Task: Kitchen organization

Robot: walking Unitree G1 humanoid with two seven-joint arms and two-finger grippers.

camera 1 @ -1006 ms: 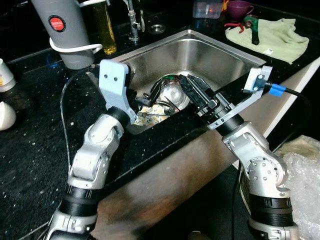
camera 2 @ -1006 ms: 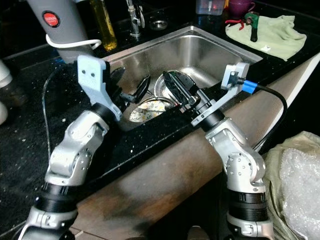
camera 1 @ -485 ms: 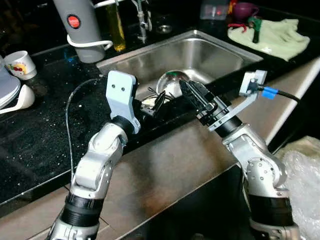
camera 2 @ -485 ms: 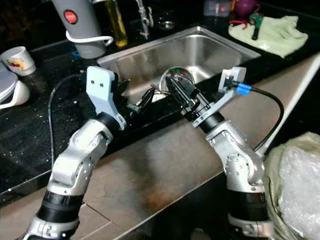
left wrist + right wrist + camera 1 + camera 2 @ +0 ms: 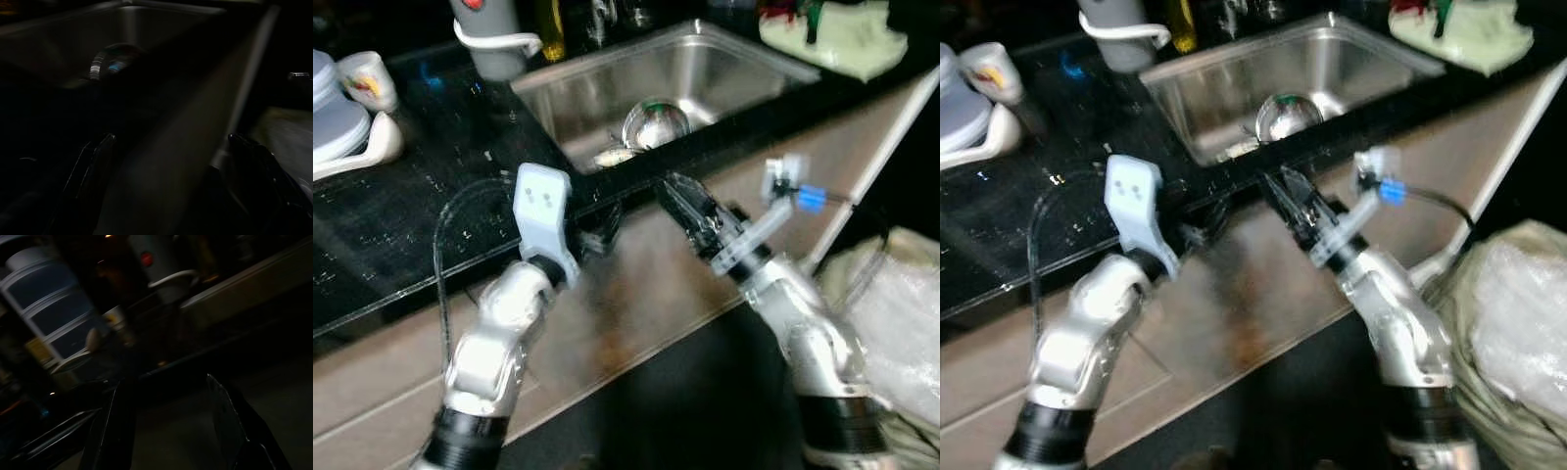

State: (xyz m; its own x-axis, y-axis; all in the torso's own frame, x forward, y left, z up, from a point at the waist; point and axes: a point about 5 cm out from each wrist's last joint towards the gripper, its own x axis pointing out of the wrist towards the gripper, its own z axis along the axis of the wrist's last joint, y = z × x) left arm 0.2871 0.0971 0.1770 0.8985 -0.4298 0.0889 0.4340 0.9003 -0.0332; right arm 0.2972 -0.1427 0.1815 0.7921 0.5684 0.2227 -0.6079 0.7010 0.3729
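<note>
- Blur lies over both head views, so small details are hard to read.
- Black worktop [image 5: 421, 211] runs across the scene, and a steel sink [image 5: 744, 73] is set into it.
- Inside the sink lies a shiny round metal piece, maybe a bowl or a lid [image 5: 656, 122], and just beside it a small pale patterned thing [image 5: 612, 157] which I cannot identify.
- Left pincer [image 5: 602, 230] hangs in front of the worktop's front edge, outside the sink; in the left wrist view its two black fingers [image 5: 90, 171] stand wide apart with nothing between them.
- Right pincer [image 5: 690, 211] is also outside the sink, near the same front edge and close to the left one; in the right wrist view its fingers [image 5: 225, 421] are spread and hold nothing.
- Grey appliance with a red mark [image 5: 489, 34] stands on the worktop behind the sink's left corner, and a bottle of yellow liquid [image 5: 548, 20] stands beside it.
- Small cup [image 5: 369, 80] and white dishes [image 5: 347, 137] rest on the worktop far to the left.
- Pale green cloth [image 5: 847, 39] lies on the worktop to the right of the sink.
- Crumpled plastic bag [image 5: 1518, 313] sits low on the right, near the right arm.
</note>
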